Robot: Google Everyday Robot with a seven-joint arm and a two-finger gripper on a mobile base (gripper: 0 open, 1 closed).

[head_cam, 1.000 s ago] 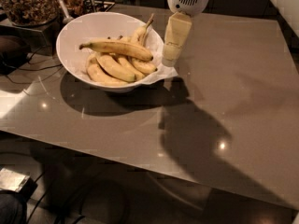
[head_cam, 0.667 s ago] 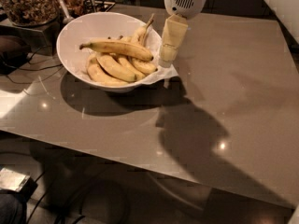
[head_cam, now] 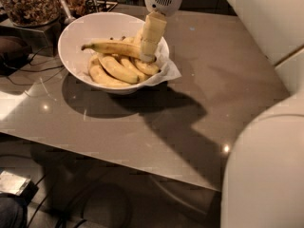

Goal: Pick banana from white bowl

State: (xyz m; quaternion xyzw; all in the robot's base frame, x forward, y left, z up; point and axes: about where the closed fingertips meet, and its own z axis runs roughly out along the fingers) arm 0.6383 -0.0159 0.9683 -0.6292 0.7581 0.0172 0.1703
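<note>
Camera view: white bowl point(head_cam: 95, 26) sits at the far left of the desk point(head_cam: 213, 80), paper liner point(head_cam: 169, 71) poking over its right rim. The banana point(head_cam: 114, 47) lies on top of the pile in the bowl, stem pointing left, its blunt end under the pincer point(head_cam: 148, 56). The pincer is above the bowl at that right end, touching it or only near it; released or clenched, cannot tell either from here.

Risks, as judgement: the pincer is over the very end of the banana, not its middle, so on lifting it could pivot, droop and slip out. The shorter bananas point(head_cam: 114, 69) lie right below and against it, so one may be pinched or dragged along. The liner is just beside the pincer and may snag. A hard push down could tip or slide the bowl toward the jar of nuts point(head_cam: 28, 4)
</note>
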